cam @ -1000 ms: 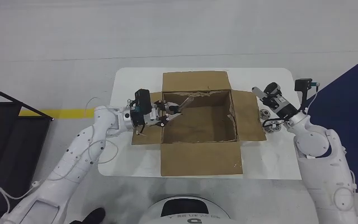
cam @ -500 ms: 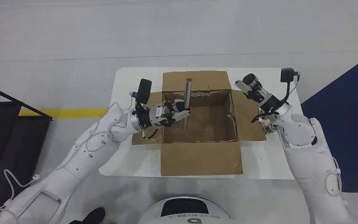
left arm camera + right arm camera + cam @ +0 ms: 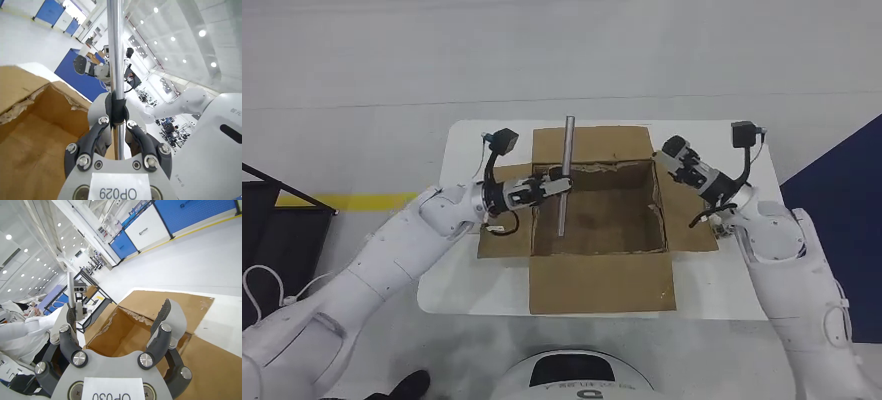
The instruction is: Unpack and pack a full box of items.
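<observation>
L gripper (image 3: pixel 554 188) clamps a steel rod (image 3: pixel 565 160) near mid-length, above the 9 o'clock side of the cardboard box (image 3: pixel 602 285). From the top, rod runs 12-to-6. R gripper (image 3: pixel 674 158), fingers spread w/ nothing between, hangs over box's 2 o'clock corner. L wrist cam shows pads (image 3: pixel 123 113) pinching rod; R wrist cam shows rod upright.
</observation>
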`<state>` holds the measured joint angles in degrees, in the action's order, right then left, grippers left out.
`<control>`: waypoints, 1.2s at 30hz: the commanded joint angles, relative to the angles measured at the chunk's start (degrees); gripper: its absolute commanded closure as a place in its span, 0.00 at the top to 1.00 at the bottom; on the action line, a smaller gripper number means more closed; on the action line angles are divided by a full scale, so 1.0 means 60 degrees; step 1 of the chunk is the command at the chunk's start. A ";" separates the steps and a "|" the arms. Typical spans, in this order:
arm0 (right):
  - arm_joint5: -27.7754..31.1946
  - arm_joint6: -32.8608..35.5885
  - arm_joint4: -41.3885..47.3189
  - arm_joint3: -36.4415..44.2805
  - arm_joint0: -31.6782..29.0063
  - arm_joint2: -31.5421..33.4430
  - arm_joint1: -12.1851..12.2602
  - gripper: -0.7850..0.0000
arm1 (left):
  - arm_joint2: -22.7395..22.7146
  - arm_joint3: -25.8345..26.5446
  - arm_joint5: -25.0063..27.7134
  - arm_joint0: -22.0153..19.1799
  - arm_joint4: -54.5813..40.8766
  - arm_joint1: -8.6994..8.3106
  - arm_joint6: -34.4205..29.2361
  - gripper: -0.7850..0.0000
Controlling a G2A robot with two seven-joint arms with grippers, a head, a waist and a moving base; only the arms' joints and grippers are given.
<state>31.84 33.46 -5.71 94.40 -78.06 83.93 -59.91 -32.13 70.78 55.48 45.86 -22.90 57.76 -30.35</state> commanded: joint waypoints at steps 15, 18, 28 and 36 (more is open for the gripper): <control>-0.0934 0.1562 0.0915 -0.0150 0.1083 -0.1432 -0.0114 0.66 | 0.0871 -0.1014 -0.1258 -0.0900 0.0017 0.1120 -0.1455 0.00; -0.1113 0.1717 0.0943 -0.0284 0.1282 -0.1633 -0.0137 0.62 | 0.0914 -0.1184 -0.1216 -0.0942 0.0106 0.1290 -0.1450 0.00; -0.1290 0.1901 0.0981 -0.0564 0.1645 -0.1951 -0.0175 0.22 | 0.0889 -0.1668 -0.0991 -0.0981 0.0210 0.1694 -0.1622 0.00; -0.1266 0.2325 0.1472 -0.0831 0.1816 -0.2007 -0.0170 0.00 | 0.0642 -0.1876 -0.0742 -0.0917 0.0302 0.1836 -0.1674 0.00</control>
<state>24.33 46.89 2.55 89.65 -67.38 71.94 -60.93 -28.01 59.55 50.78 40.28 -21.26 68.71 -40.44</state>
